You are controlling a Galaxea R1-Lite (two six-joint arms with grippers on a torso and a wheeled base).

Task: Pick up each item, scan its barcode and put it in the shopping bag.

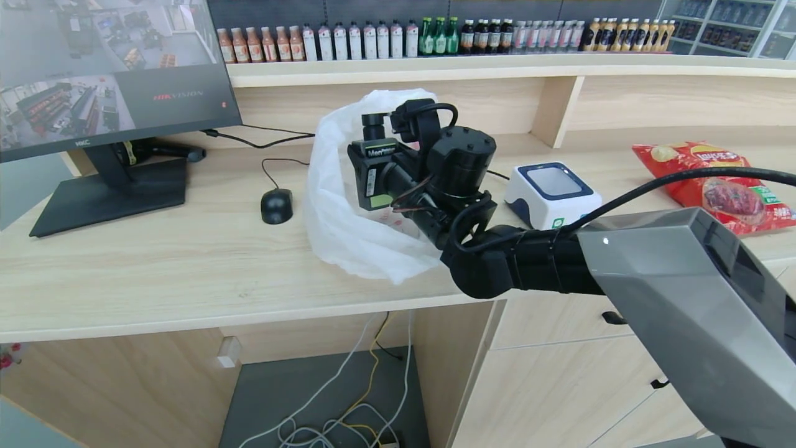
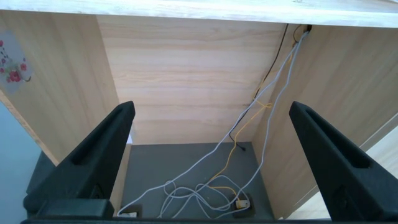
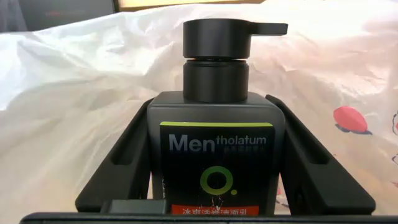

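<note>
- My right gripper (image 1: 378,177) is clamped on the black pump bottle (image 1: 373,171). In the right wrist view the two fingers (image 3: 134,155) bracket the flat body (image 3: 214,162) on both sides, below the pump head (image 3: 224,37)
- The bottle is roughly upright, pump on top, held above the counter (image 1: 186,267) at the mouth of the white shopping bag (image 1: 348,236). The bag's film (image 3: 81,93) lies right behind it, and I cannot tell whether the base has passed the rim
- My left gripper (image 2: 214,149) is spread wide with nothing between the fingers, parked low and facing the recess under the counter where loose cables (image 2: 205,193) lie
- Handling, as I judge it: a rigid plastic bottle, probably fairly heavy if full, with smooth glossy sides that could slide in the pads. The flat faces are the right place to hold, as they are now. I would keep off the pump, which could depress or turn
- The bag is thin, soft and limp, so it can fold shut or drag with the bottle. I would lower straight down and let go only once the base has support
- The scanner (image 1: 550,193) sits just beside the bag on the robot's right, and a red snack packet (image 1: 715,180) lies further right. That one looks light, crinkly and crushable, so it wants a gentle pinch near an edge
</note>
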